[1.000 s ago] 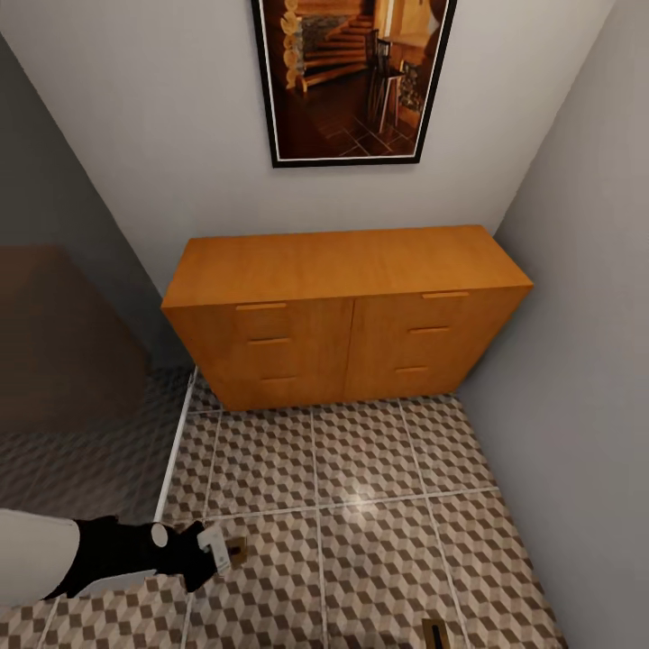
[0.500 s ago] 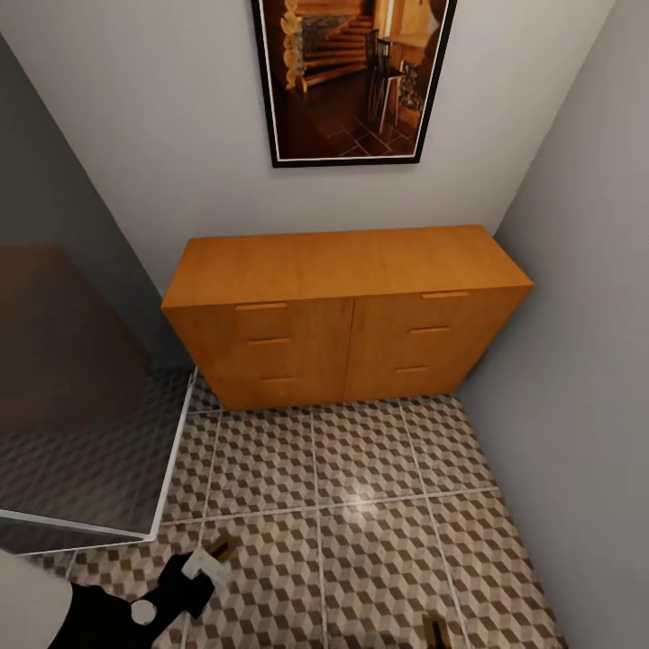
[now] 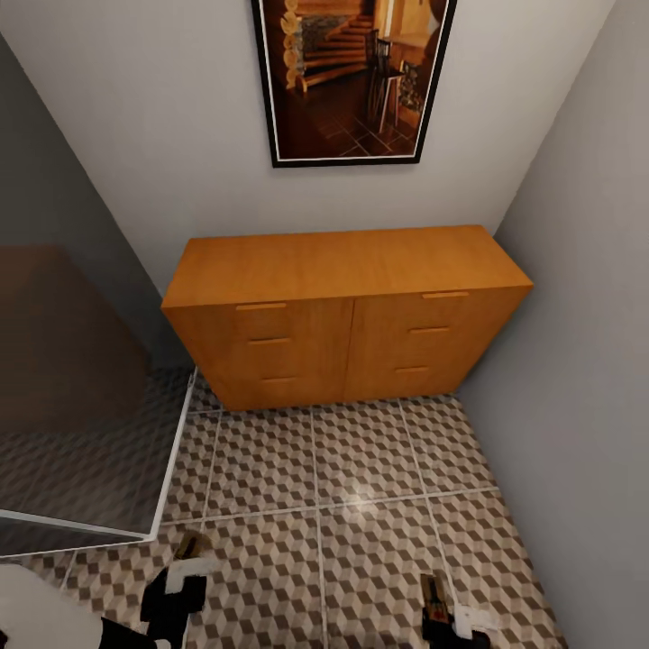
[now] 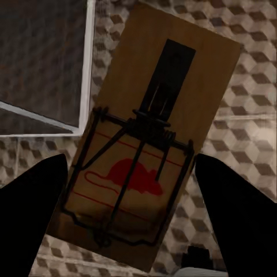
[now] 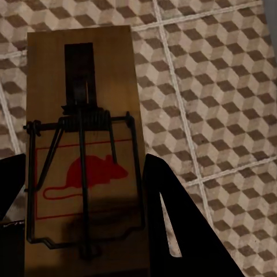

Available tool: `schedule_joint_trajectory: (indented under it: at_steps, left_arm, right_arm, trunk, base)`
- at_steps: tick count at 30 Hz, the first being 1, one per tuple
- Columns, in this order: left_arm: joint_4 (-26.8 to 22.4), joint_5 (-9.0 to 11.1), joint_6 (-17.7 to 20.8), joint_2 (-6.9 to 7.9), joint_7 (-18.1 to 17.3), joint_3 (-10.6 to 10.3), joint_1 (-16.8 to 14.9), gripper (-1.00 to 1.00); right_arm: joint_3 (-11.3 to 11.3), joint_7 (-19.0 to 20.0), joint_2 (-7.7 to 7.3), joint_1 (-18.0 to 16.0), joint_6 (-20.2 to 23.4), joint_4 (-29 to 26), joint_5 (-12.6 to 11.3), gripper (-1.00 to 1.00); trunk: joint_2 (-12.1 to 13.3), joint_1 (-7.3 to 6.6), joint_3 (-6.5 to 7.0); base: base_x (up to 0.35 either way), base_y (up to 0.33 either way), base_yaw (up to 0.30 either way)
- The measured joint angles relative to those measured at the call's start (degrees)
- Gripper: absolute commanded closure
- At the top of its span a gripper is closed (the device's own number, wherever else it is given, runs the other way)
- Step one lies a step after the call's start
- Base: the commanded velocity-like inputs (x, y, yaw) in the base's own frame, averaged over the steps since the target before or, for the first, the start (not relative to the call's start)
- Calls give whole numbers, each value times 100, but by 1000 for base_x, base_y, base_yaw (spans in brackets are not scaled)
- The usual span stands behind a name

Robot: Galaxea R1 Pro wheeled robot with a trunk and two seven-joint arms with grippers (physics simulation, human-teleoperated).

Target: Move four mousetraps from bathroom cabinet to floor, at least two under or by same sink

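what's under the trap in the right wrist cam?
Patterned floor tiles with grout lines lie below the mousetrap, which sits between the right gripper's fingers. The floor directly beneath the board is covered.

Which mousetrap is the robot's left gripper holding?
Find the big orange cabinet, then look down to the tiled floor at the picture's bottom left. The mousetrap there pokes out of the left gripper, beside the glass panel; the other sits far right.

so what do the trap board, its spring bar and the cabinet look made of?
Mousetrap board: matte light-brown wood, faint grain. Spring bar: thin dark wire, probably metal. Cabinet: orange-brown wood with a smooth satin finish, possibly veneer.
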Motion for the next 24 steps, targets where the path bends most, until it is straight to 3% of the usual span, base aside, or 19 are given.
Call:
schedule_joint_trajectory:
  at_steps: [3,8,11,14,18,19,21,24]
  left_arm:
    - [815,102,-637,-247,531,5,308,100]
    - [1924,145,-871,-376,745,27,484,100]
    - [2319,147,-890,-455,738,58,497,100]
    - [2323,160,-901,-498,657,76,502,100]
    - [1789,166,-903,-479,-96,62,503,100]
    - [1657,156,-873,-432,-667,54,503,100]
    - [1585,173,-855,-365,-1250,51,503,100]
    - [1545,184,-777,-299,-1825,50,507,100]
  right_arm:
    - [0,-4,-3,0,129,-316,233,100]
    - [-5,18,17,1,165,-523,905,100]
    - [-7,24,23,1,166,-538,1011,100]
    - [-8,35,16,1,166,-543,1048,100]
    - [-3,60,5,1,158,-544,1057,100]
    - [2,68,7,1,149,-545,1058,100]
    - [11,71,9,1,135,-545,1062,100]
    - [6,66,9,1,119,-545,1065,100]
  trunk:
    - [0,0,0]
    - [0,0,0]
    - [0,0,0]
    - [0,0,0]
    - [0,0,0]
    - [0,0,0]
    - [0,0,0]
    - [0,0,0]
  base:
    - [0,0,0]
    - [0,0,0]
    - [0,0,0]
    - [0,0,0]
    - [0,0,0]
    - [0,0,0]
    - [0,0,0]
    - [0,0,0]
